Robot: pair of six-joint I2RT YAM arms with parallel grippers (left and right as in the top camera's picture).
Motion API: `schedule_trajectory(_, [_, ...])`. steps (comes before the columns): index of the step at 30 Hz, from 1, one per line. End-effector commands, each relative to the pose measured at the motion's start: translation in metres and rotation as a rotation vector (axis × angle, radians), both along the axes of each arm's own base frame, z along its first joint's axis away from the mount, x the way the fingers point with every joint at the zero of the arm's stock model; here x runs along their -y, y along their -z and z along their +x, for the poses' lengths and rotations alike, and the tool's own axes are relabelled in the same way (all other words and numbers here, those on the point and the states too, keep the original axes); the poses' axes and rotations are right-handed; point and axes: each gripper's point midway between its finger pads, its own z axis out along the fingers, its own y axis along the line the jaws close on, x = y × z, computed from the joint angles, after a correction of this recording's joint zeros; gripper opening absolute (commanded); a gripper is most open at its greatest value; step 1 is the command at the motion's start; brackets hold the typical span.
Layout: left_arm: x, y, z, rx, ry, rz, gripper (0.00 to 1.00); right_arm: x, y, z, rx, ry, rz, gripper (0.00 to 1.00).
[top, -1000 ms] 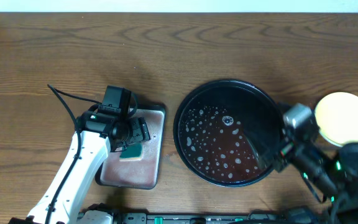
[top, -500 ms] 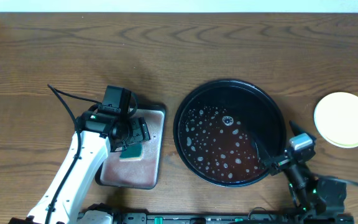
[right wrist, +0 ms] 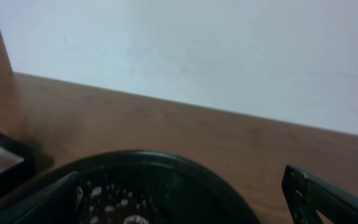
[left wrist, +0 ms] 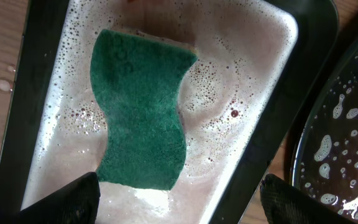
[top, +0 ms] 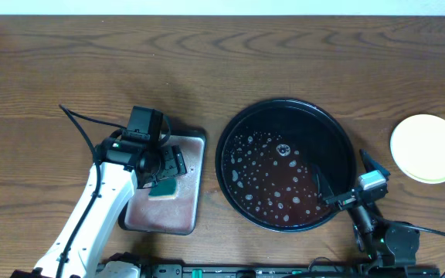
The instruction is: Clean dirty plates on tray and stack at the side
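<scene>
Right gripper, nearest the robot: jaws spread wide, grasping nothing. It sits at the 4 o'clock rim of the large round black tray. One finger is over the tray's inside, the other outside it over the dark brown wood-grain table.

Left gripper: released, fingers well apart, above the rectangular silvery metal pan. A green wavy-edged sponge lies flat in the pan's foamy, pinkish water. One end lies below the fingers, ungripped.

The pan lies just beside the tray at its 9 o'clock. The tray floor carries white foam flecks on a reddish wet film.

A small round yellow plate rests on the table at the tray's 3 o'clock, apart from the rim. From the right gripper it lies at 2 o'clock, well apart. I cannot tell whether other plates lie beneath it.
</scene>
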Motion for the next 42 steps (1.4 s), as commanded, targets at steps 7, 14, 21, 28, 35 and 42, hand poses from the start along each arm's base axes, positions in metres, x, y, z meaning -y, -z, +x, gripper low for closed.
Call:
schedule_trajectory(7, [0.0, -0.008, 0.006, 0.023, 0.001, -0.002, 0.83, 0.004, 0.015, 0.001, -0.067, 0.02, 0.01, 0.99])
schedule_trajectory(14, [0.0, -0.008, 0.006, 0.023, 0.001, -0.002, 0.83, 0.004, 0.015, 0.001, -0.067, 0.02, 0.01, 0.99])
schedule_trajectory(21, [-0.021, -0.012, -0.014, 0.141, -0.025, 0.071, 0.97, 0.004, 0.015, 0.001, -0.067, 0.02, 0.01, 0.99])
schedule_trajectory(28, [-0.019, -0.054, 0.012, 0.626, -0.042, -0.018, 0.98, 0.004, 0.015, 0.001, -0.067, 0.02, 0.01, 0.99])
schedule_trajectory(35, [-0.037, -0.107, 0.004, 1.031, -0.014, 0.024, 0.98, 0.004, 0.015, 0.001, -0.067, 0.02, 0.01, 0.99])
schedule_trajectory(42, [-0.056, -0.126, -0.017, 1.224, -0.047, 0.093, 0.98, 0.004, 0.015, 0.001, -0.067, 0.02, 0.01, 0.99])
